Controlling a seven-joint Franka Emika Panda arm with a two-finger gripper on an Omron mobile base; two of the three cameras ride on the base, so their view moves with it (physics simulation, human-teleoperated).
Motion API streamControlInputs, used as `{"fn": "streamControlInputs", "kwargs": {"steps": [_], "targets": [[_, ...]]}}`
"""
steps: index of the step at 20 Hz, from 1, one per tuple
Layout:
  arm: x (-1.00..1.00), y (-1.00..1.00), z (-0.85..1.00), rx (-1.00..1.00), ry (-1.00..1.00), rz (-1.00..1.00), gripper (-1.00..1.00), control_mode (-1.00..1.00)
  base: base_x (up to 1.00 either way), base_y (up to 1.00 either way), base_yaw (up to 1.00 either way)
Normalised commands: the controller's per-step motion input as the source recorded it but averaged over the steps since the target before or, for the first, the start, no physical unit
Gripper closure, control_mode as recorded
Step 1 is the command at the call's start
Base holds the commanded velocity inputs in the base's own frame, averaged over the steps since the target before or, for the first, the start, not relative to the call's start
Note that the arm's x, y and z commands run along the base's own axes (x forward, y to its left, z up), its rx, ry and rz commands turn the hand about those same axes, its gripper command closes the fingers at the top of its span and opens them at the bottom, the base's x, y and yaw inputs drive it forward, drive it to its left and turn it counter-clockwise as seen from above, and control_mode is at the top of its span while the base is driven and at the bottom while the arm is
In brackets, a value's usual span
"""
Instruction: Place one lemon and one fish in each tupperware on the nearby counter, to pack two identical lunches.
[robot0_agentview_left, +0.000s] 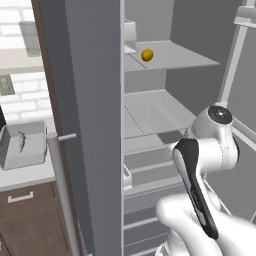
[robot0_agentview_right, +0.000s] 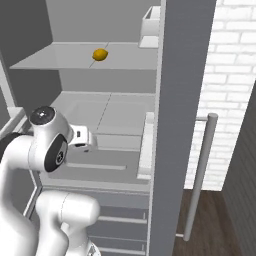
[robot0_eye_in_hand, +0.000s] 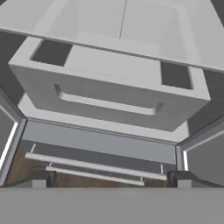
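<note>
Claw (robot0_eye_in_hand: 109, 181) is hanging spread and empty before the fridge drawer (robot0_eye_in_hand: 109, 94); lemon (robot0_agentview_right: 100, 54) is sitting on the shelf (robot0_agentview_right: 60, 57) well above it.

A kitchen: open fridge (robot0_agentview_left: 165, 115), white counter (robot0_agentview_left: 25, 175), brick-tiled wall (robot0_agentview_right: 225, 75).

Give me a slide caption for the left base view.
Open fridge with one lemon on an upper shelf; a tupperware holding a fish waits on the counter.
</note>
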Motion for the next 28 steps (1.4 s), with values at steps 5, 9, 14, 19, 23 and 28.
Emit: {"fn": "streamControlInputs", "kwargs": {"steps": [5,9,14,19,23,28], "targets": [[0.30,0.00,0.85,0.02,-0.29,0.03,-1.00,-1.00,0.00,0.00,0.00],[0.28,0.07,0.97,0.17,-0.12,-0.05,-1.00,-1.00,0.00,0.00,0.00],[0.28,0.21,0.93,0.16,-0.09,-0.10,-1.00,-1.00,0.00,0.00,0.00],[0.35,0.00,0.84,0.18,-0.01,-0.13,-1.00,-1.00,0.00,0.00,0.00],[0.35,0.00,0.56,0.16,-0.06,-0.08,-1.00,-1.00,0.00,0.00,0.00],[0.29,0.01,0.20,0.04,-0.03,-0.03,-1.00,-1.00,0.00,0.00,0.00]]}}
